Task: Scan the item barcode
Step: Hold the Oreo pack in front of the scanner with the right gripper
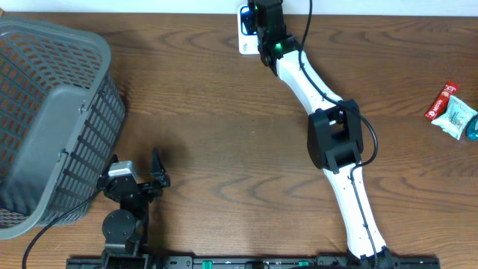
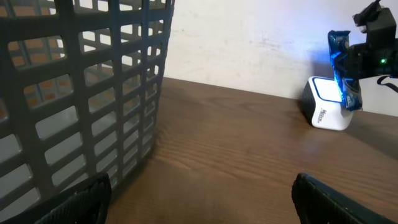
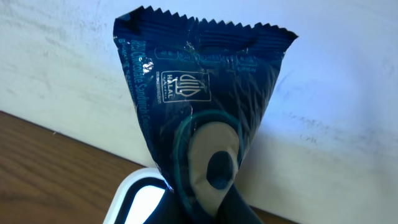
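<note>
my right gripper (image 3: 212, 177) is pinched tight on the middle of the packet (image 3: 199, 93), holding it just above the scanner (image 2: 324, 106) at the table's far edge, while the left gripper (image 1: 139, 173) sits spread wide and empty by the basket (image 1: 97, 127). i judge the packet light, soft and crinkly, its glossy film slippery and its contents easy to crush. its long axis stands about upright, serrated seam up, printed face toward my wrist camera.
</note>
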{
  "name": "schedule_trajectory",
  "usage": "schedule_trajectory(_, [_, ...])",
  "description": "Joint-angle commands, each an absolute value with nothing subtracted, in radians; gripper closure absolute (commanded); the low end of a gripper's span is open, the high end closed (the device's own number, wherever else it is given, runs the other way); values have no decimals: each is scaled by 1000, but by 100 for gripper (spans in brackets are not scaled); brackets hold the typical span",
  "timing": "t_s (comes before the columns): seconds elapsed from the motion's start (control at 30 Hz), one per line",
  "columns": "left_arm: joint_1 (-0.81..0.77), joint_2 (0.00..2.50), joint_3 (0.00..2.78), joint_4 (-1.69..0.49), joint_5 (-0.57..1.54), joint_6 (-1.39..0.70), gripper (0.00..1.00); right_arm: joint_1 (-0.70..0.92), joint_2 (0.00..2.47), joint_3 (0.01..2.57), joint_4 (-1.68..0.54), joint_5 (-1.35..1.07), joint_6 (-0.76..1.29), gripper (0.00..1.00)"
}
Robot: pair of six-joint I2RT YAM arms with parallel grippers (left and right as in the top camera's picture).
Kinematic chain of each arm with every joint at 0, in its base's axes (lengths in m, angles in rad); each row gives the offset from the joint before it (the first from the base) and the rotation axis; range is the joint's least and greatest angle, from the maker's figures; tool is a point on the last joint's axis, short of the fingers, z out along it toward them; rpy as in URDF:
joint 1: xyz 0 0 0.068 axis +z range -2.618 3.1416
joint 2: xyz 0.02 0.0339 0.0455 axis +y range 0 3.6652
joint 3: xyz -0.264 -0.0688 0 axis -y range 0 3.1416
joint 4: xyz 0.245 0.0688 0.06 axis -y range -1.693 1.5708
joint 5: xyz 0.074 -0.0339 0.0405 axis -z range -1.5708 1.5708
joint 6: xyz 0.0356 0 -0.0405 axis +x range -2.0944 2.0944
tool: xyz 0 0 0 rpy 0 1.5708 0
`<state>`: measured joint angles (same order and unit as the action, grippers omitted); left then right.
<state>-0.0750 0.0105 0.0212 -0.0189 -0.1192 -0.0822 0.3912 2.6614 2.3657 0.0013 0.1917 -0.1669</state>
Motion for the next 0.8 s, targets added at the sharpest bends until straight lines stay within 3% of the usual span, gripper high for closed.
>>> schedule_trajectory(0.0, [-77, 6, 4, -59, -150, -91, 7, 400, 2649, 2423, 37, 208, -197, 99])
schedule_trajectory(0.77, [-77, 6, 4, -59, -150, -91, 7, 403, 2727, 2423, 162, 167, -196, 99])
